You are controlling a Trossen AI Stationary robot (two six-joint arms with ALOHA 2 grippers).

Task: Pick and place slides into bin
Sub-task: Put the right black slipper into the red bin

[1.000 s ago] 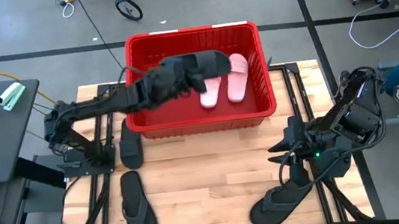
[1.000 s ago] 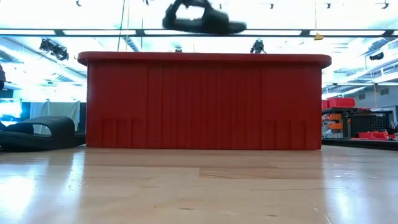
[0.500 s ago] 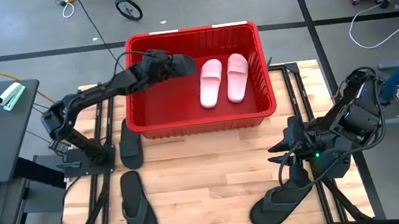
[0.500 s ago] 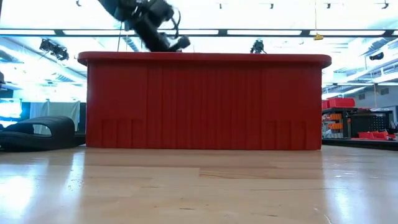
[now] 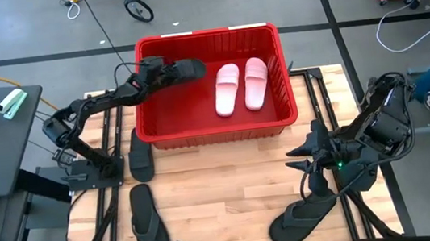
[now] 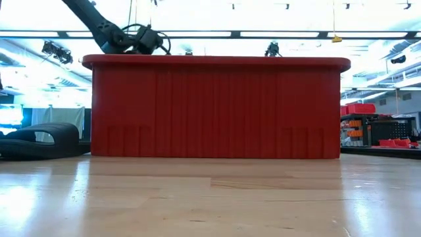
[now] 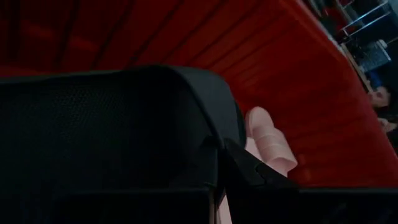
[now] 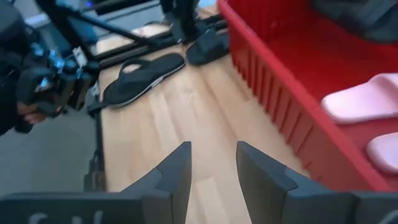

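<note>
From above, the left gripper (image 5: 162,70) reaches over the bin (image 5: 214,126)'s left wall, its jaws pinching a black slide (image 5: 185,70); two pink slides (image 5: 241,86) lie inside the bin. The right gripper (image 5: 306,152) waits beside the bin's right front corner. Its wrist view shows spread jaws, empty.

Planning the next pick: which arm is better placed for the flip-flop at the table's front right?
Right. The right gripper is open and empty, close above that flip-flop; the left gripper is across the table holding a black slide inside the bin.
</note>
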